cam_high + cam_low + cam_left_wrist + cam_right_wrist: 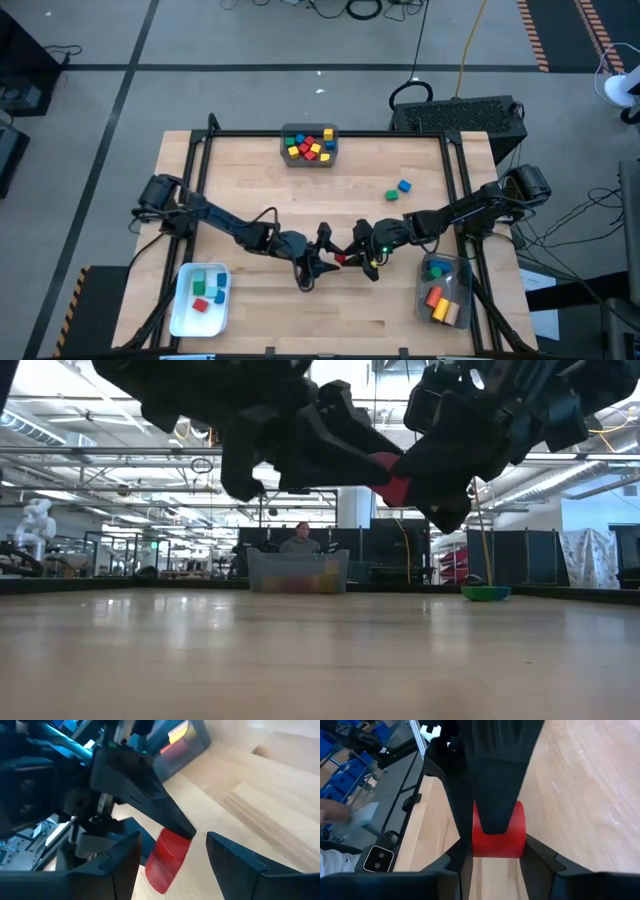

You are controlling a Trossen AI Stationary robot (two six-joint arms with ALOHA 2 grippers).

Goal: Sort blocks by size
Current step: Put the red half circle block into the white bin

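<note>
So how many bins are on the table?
3: a grey bin at the far edge, a white bin front left, a clear bin front right.

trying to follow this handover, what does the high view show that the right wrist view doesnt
Only the high view shows the layout: a grey bin of mixed blocks at the table's far edge, loose blue and green blocks, a white bin by the left arm and a clear bin by the right.

Only the right wrist view shows the grip closely: the right tool has its fingers on both sides of the red block, with the left tool's finger lying across it.

Both show the red block between the two tools, left tool included, mid-table.
</note>
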